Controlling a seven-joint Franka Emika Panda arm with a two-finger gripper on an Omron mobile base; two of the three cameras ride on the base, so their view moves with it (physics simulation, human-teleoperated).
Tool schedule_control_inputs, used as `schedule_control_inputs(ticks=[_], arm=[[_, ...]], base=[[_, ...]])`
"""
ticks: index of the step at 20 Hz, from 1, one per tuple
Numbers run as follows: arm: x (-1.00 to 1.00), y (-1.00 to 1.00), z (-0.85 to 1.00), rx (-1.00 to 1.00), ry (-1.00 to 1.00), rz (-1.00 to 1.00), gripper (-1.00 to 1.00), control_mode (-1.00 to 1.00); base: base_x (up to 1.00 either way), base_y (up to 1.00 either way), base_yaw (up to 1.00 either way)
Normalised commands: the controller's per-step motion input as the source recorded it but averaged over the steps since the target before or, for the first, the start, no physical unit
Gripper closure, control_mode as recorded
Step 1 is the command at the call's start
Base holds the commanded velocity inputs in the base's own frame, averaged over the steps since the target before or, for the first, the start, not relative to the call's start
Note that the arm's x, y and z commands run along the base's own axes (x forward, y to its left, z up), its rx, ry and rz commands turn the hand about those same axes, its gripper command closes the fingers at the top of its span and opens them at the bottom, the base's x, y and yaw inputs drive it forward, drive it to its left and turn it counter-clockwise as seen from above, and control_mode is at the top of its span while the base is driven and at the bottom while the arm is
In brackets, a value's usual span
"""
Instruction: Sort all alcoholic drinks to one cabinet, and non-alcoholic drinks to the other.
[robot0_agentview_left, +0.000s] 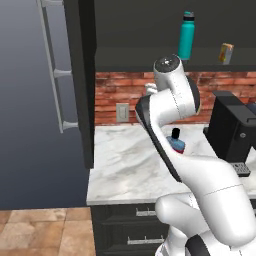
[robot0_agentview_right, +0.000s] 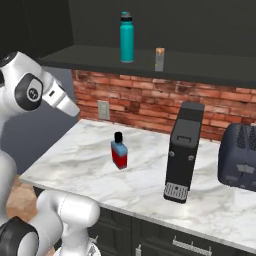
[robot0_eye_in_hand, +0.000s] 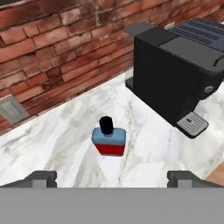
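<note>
The blue flask (robot0_agentview_right: 119, 150) stands upright on the marble counter (robot0_agentview_right: 75, 150), out in the open, with bare counter all around it. The brick wall (robot0_agentview_right: 145, 100) is behind it. The black coffee machine (robot0_agentview_right: 184, 150) stands to its right, well apart from it, and a dark toaster (robot0_agentview_right: 241, 157) sits further right. The flask is flat and wide, with a red label low down and a small black cap on top.

Up in the open cabinet (robot0_agentview_right: 200, 72) above the counter stand the tall teal bottle (robot0_agentview_right: 127, 37) and the little orange carton (robot0_agentview_right: 159, 59), near each other.

The gripper (robot0_eye_in_hand: 111, 177) hangs above the counter, looking down at the flask. Its two fingertips (robot0_eye_in_hand: 41, 178) are far apart and nothing is between them. It is not touching the flask.

The flask looks like glass, so it is likely hard, smooth and a bit slippery. It could break if it falls. It is small, so it is probably not heavy, but a drink inside would add some weight. Because it is flat, it may tip over easily if it gets bumped on a wide face.

The best place to hold it seems to be the body, around the middle, with one finger on each flat face. The cap is small and round, so a grip there could slip or twist. The fingers should come down slowly and squeeze gently.
</note>
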Motion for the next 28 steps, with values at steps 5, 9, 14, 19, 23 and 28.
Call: schedule_control_inputs(ticks=[5, 9, 14, 19, 23, 28], arm=[[0.14, -0.17, -0.38, 0.0, -0.07, -0.1, -1.0, -1.0], [0.16, -0.06, -0.47, 0.0, -0.06, 0.0, -1.0, -1.0], [0.14, 0.0, -0.44, 0.0, -0.07, -0.01, -1.0, -1.0], [0.29, 0.0, -0.42, -0.05, -0.05, -0.1, -1.0, -1.0], [0.36, 0.0, -0.36, -0.1, -0.02, -0.18, -1.0, -1.0], [0.3, 0.0, -0.3, -0.09, 0.0, -0.21, -1.0, -1.0]], base=[[0.0, 0.0, 0.0], [0.0, 0.0, 0.0], [0.0, 0.0, 0.0], [0.0, 0.0, 0.0], [0.0, 0.0, 0.0], [0.0, 0.0, 0.0]])
